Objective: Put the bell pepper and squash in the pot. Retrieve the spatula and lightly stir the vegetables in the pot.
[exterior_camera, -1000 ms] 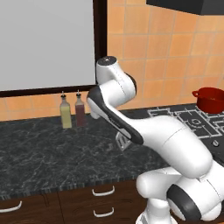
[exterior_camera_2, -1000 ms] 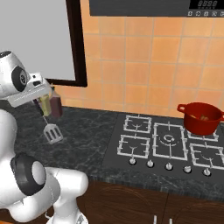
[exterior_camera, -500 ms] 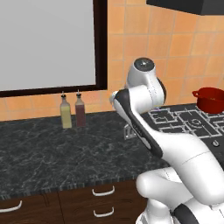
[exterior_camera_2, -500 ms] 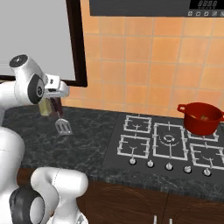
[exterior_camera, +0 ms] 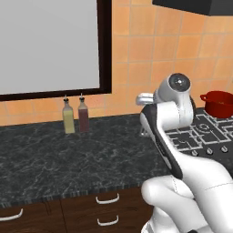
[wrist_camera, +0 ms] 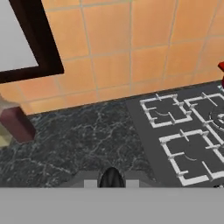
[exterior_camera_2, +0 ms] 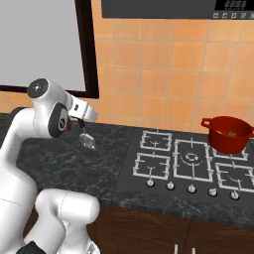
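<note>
Right base view: the claw (exterior_camera_2: 84, 126) is clamped on the handle of the spatula (exterior_camera_2: 87, 139), whose slotted head hangs down over the dark counter (exterior_camera_2: 111, 163), well left of the stove (exterior_camera_2: 191, 166).
Pot: the red pot (exterior_camera_2: 228, 134) sits on the back right burner, far from the spatula; something pale and orange shows inside it, which I judge to be the vegetables, though too small to be sure.
Left base view: the pot (exterior_camera: 220, 103) is at the right edge, beyond the arm; two bottles (exterior_camera: 75, 116) stand by the wall, under the dark window frame (exterior_camera: 105, 45).
Hand view: the black handle end (wrist_camera: 112, 178) sits between the finger tips; burner grates (wrist_camera: 183, 135) spread ahead to the right, and a red sliver of the pot (wrist_camera: 221, 70) shows at the edge.
Step in hand: carrying the spatula over to the pot, by my reading.
Doing it well: keep the head high enough to pass over the grates and the pot rim, come down inside the rim rather than onto it, then stir with small slow sweeps so nothing spills and the pot does not slide.
Risk: the hanging head could knock the rim or a loop handle.
Writing: pale marks on the hood panel (exterior_camera_2: 233, 6) are too small to read; the bottles carry no legible labels.
</note>
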Robot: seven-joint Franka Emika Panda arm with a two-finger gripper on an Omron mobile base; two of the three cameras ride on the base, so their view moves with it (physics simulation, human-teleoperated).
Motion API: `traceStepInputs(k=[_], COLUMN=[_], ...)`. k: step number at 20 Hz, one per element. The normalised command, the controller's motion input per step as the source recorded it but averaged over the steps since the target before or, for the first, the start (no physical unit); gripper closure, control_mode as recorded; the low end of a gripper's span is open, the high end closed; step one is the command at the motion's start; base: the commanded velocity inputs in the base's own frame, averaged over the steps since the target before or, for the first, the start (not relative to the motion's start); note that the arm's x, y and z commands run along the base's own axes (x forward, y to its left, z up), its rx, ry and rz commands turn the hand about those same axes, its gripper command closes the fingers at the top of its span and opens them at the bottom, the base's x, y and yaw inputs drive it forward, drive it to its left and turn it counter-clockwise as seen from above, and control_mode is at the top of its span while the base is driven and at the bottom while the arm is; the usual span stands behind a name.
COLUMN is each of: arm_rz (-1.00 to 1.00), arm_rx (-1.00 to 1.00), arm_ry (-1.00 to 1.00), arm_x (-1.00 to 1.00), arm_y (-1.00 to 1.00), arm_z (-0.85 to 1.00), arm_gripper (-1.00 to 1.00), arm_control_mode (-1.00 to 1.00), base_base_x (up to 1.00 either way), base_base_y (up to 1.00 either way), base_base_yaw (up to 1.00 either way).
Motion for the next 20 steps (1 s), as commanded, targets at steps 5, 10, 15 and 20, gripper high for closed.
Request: traceStepInputs(k=[5, 10, 15, 20], arm_rz=[-0.03, 0.00, 0.00, 0.00], arm_rx=[0.01, 0.00, 0.00, 0.00], arm_ry=[0.00, 0.00, 0.00, 0.00], arm_x=[-0.07, 0.00, 0.00, 0.00], arm_y=[-0.12, 0.00, 0.00, 0.00], arm_z=[0.11, 0.00, 0.00, 0.00], arm_gripper=[1.00, 1.00, 1.00, 1.00], arm_control_mode=[1.00, 1.00, 1.00, 1.00], base_base_x=[-0.06, 0.03, 0.30, 0.55], base_base_y=[-0.70, -1.00, -0.99, -0.79], base_base_yaw=[-0.12, -0.11, 0.01, 0.07])
